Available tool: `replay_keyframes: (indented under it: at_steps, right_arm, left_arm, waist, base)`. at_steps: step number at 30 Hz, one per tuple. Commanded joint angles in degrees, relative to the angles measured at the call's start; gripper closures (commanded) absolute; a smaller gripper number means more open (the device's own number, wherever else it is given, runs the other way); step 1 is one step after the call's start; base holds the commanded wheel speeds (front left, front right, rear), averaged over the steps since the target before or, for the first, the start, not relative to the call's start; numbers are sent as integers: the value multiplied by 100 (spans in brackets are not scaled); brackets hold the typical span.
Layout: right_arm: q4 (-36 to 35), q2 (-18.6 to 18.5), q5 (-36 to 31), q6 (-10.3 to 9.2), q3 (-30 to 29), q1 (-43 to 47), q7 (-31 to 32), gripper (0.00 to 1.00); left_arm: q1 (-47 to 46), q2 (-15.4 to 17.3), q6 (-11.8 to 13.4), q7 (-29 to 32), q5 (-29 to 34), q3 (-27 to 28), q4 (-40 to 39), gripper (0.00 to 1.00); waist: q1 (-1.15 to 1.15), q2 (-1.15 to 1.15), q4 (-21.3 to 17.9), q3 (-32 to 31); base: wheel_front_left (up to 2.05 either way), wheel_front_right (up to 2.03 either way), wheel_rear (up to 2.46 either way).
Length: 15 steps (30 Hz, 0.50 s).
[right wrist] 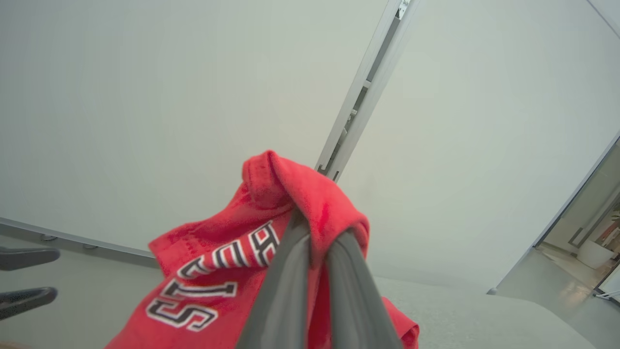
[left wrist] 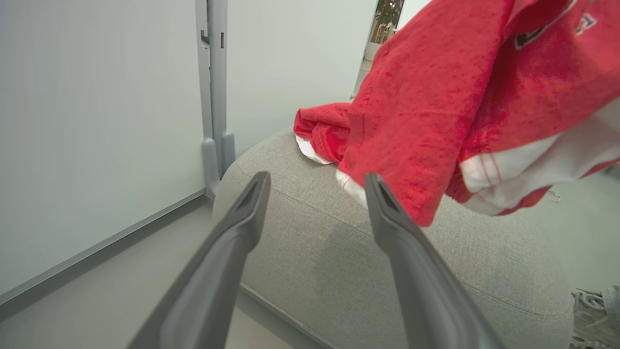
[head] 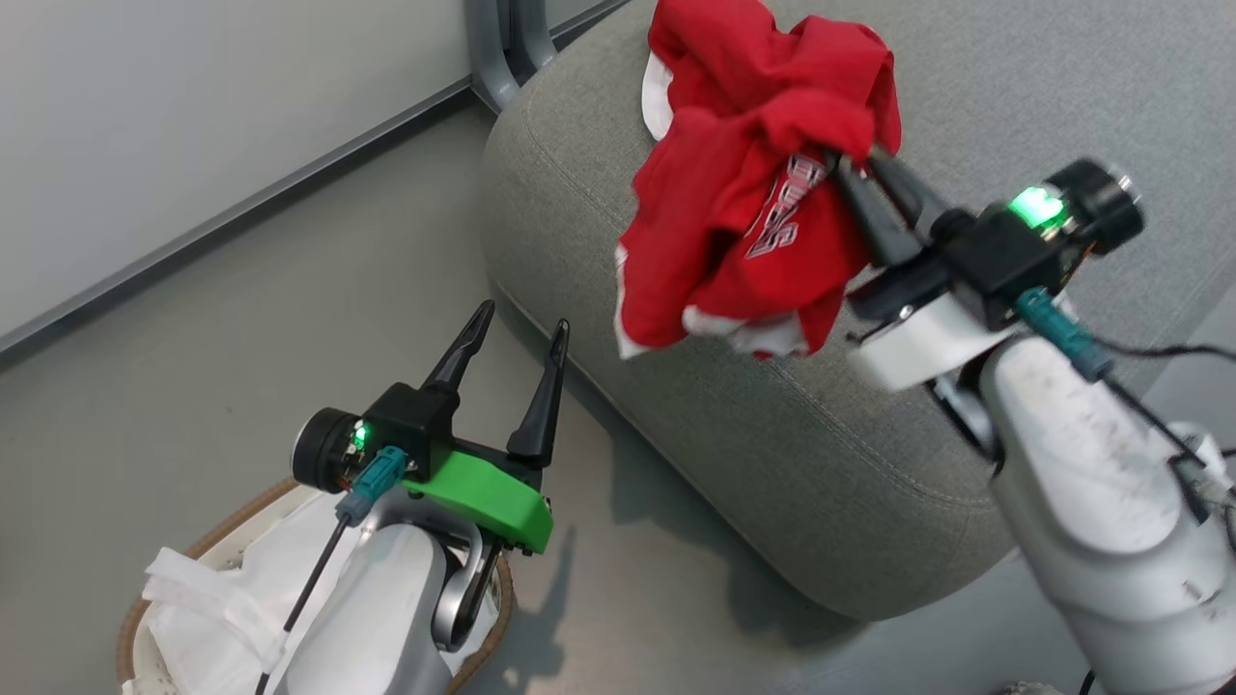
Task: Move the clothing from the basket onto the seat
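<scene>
My right gripper (head: 855,159) is shut on a bright red garment with white lettering (head: 734,251), which hangs in the air above the grey seat (head: 821,434). The right wrist view shows its fingers (right wrist: 317,228) pinching a fold of that garment (right wrist: 218,271). A second red piece of clothing (head: 753,48) lies on the seat behind it. My left gripper (head: 521,319) stands open and holds nothing, above the basket (head: 222,526), whose white liner shows. In the left wrist view the open gripper (left wrist: 316,178) points at the seat (left wrist: 315,252), with the hanging garment (left wrist: 436,106) up right.
A pale wall with a grey post (head: 502,48) runs behind the seat. Grey floor (head: 241,319) lies between basket and seat. A grey shoe (left wrist: 591,310) sits on the floor beyond the seat's corner. My left gripper's fingers (right wrist: 24,276) show at the right wrist view's left edge.
</scene>
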Motion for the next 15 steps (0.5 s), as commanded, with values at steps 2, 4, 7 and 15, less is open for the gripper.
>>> replay_keyframes:
  at_steps: [2,4,7,15]
  right_arm:
    - [-69,-270,-118,-8,-127,-509,-2,100]
    - [-37,-506,-184,-8,-224,-922,-2,100]
    - [110,-808,-256,-8,-387,-1584,-1,100]
    - [829,-1242,-376,-8,-1263,-2743,-1,100]
  left_arm:
    - [-7,138,-29,0,82,61,-41,0]
    - [30,187,-29,0,86,134,-94,0]
    - [22,301,-30,-1,156,200,-241,0]
    - [-181,534,-31,0,225,82,-546,0]
  waist:
    - [0,0,-12,247]
    - [0,0,-16,363]
    - [0,0,-21,557]
    - [0,0,161,1109]
  base:
    - [0,0,0]
    - [0,0,0]
    - [0,0,0]
    - [0,0,0]
